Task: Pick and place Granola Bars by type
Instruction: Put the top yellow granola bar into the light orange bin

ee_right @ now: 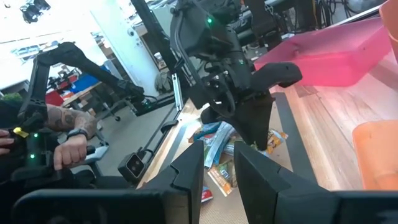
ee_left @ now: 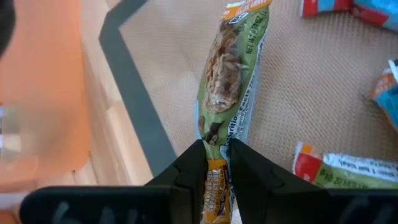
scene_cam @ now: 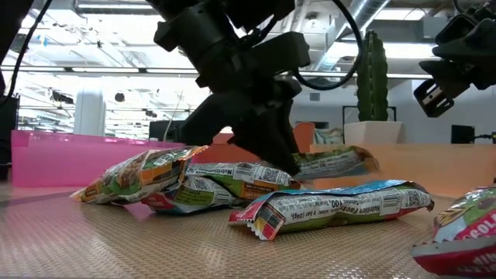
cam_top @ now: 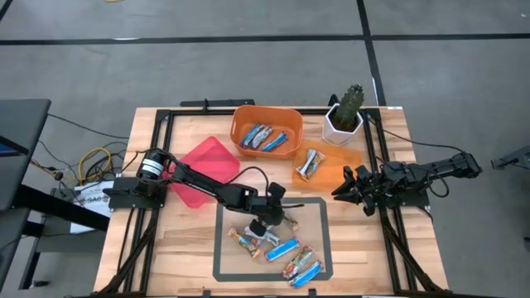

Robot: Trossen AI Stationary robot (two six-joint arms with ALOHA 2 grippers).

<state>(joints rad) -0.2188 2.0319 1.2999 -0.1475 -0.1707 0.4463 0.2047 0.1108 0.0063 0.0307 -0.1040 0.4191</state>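
My left gripper is over the grey-framed mat, shut on a green-wrapped granola bar. In the low view this bar sticks out sideways from the dark fingers. Several other bars, blue-white and multicoloured, lie flat on the mat. Blue-white bars lie in the orange bin, and two bars lie on the flat orange tray. My right gripper waits by the table's right side, its fingers apart with nothing between them. My left gripper pinches the green bar's orange-brown end between its two fingers. The fingers come slanting down from the table's left, and the bar runs on past them in line. In the low view the bar is about level, just above the mat.
A pink bin stands at the left behind my left arm. A white pot with a cactus is at the far right corner. Black frame rails run along both table sides. A person's hand shows beyond the table.
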